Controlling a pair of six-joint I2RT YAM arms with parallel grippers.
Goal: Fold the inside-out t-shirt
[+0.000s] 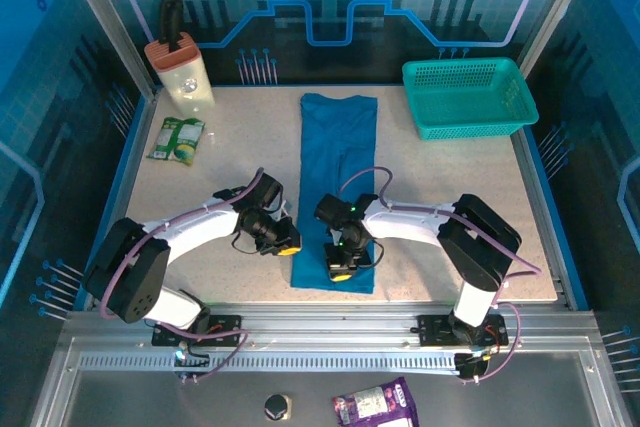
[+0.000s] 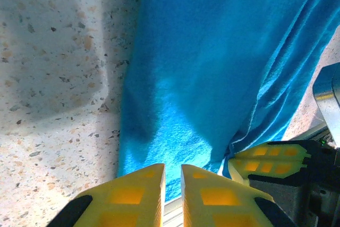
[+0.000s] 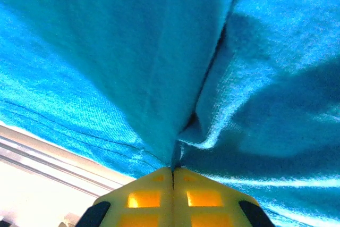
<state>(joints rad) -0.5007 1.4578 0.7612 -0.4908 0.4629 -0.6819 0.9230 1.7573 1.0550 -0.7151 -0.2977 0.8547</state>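
Right wrist: t-shirt [image 3: 159, 51] apparently in gripper [image 3: 172, 171]

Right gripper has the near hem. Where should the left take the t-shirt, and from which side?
Probably the near hem at its left corner, coming in from the left side. The t-shirt lies as a long flat strip whose hem ends close to the table's near edge; the left gripper sits just short of it, jaws slightly apart, beside the right gripper, shut on the same hem.
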